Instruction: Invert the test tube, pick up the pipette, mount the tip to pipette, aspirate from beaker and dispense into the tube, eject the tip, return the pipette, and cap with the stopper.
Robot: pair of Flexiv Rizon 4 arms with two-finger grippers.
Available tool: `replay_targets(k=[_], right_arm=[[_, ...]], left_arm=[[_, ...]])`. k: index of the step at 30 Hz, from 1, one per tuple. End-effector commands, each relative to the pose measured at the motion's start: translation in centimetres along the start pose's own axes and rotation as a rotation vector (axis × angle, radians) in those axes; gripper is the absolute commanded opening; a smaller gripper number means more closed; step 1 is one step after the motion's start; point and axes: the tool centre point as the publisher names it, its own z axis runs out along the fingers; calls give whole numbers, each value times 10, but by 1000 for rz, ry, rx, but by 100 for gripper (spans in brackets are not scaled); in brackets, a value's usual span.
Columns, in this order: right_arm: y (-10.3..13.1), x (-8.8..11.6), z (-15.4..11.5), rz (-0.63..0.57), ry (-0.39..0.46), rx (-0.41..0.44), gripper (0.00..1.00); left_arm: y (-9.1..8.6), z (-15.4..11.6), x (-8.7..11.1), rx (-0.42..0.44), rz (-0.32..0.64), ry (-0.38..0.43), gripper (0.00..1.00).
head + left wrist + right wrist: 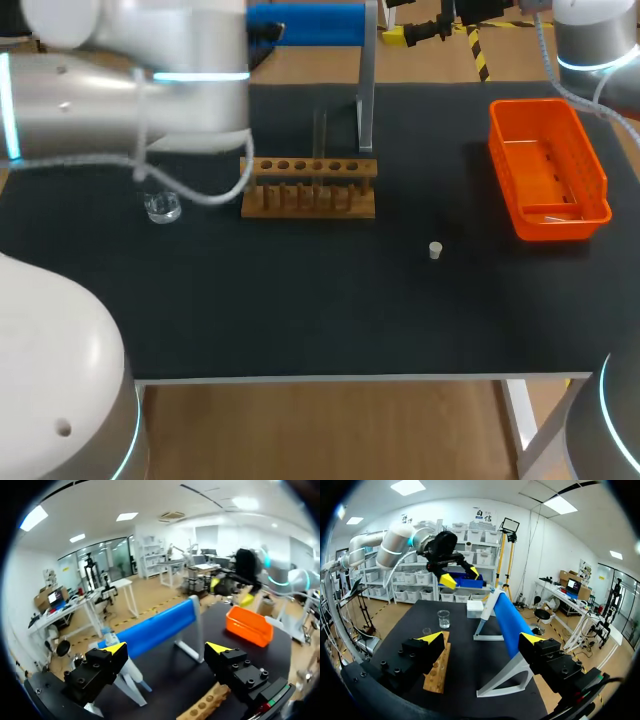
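status: only the tube inverted so far, i'd judge. left gripper (166, 648) and right gripper (484, 638) spread, empty; stopper (435, 250) loose mid-tabletop, tube (320, 140) at rack (308, 203).

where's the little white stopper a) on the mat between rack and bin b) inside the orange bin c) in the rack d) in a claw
a: the stopper stands alone on the black mat, between the wooden rack and the orange bin, touching neither.

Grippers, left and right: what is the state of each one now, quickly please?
Left gripper: open, holding nothing.
Right gripper: open, holding nothing.
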Motion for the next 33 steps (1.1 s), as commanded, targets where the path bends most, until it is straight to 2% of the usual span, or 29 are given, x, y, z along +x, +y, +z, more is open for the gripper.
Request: replay_targets(k=[1,6,11,17,21,24,28,33], right_arm=[[1,-1,-1,1,4,4,100],[1,-1,-1,1,4,4,100],[1,-1,-1,1,4,4,100],[1,-1,-1,1,4,4,100],[1,-1,-1,1,4,4,100],[1,-1,-1,1,4,4,100],[1,-1,-1,1,4,4,100],[1,-1,-1,1,4,4,100]], left_arm=[[11,-52,17,164,79,210,100],[16,-63,45,211,131,306,100],[27,-66,71,211,166,379,100],[51,-51,95,177,170,426,100],[66,-36,96,203,161,440,100],[74,-24,90,220,158,454,100],[77,-11,86,265,169,521,100],[84,2,89,243,197,564,100]])
